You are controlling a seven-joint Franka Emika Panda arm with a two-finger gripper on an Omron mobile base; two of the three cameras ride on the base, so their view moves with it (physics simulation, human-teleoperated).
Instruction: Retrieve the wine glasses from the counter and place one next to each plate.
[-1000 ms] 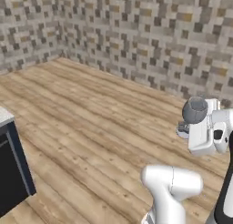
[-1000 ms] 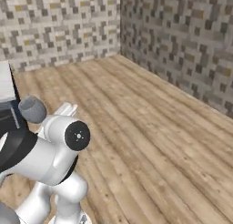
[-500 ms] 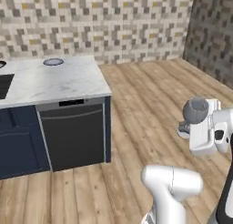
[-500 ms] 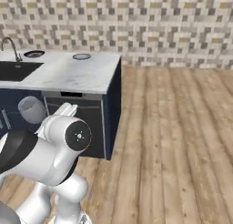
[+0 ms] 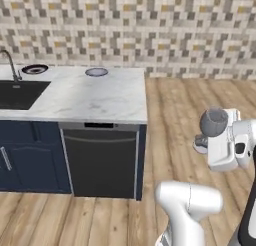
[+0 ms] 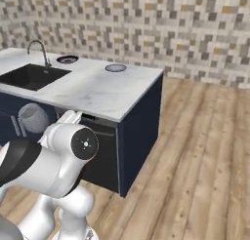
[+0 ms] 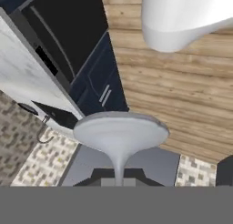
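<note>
- A marble island [image 5: 100, 97] with sink [image 5: 20, 92] is seen on wood flooring [image 6: 205, 151], before a tiled wall [image 5: 150, 30].
- Two plates [image 5: 96, 72] [image 5: 34, 69] lie at its rear.
- A wine glass [image 5: 214, 122] is held clamped in the gripper [image 5: 202, 142].

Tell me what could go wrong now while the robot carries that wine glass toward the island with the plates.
The wine glass appears held only by its thin stem in the gripper, so it might slip or tilt as the base drives. Both plates, the blue-grey plate and the navy-ringed plate, sit at the island's far edge, a long reach; the bowl could clip the near edge.
</note>
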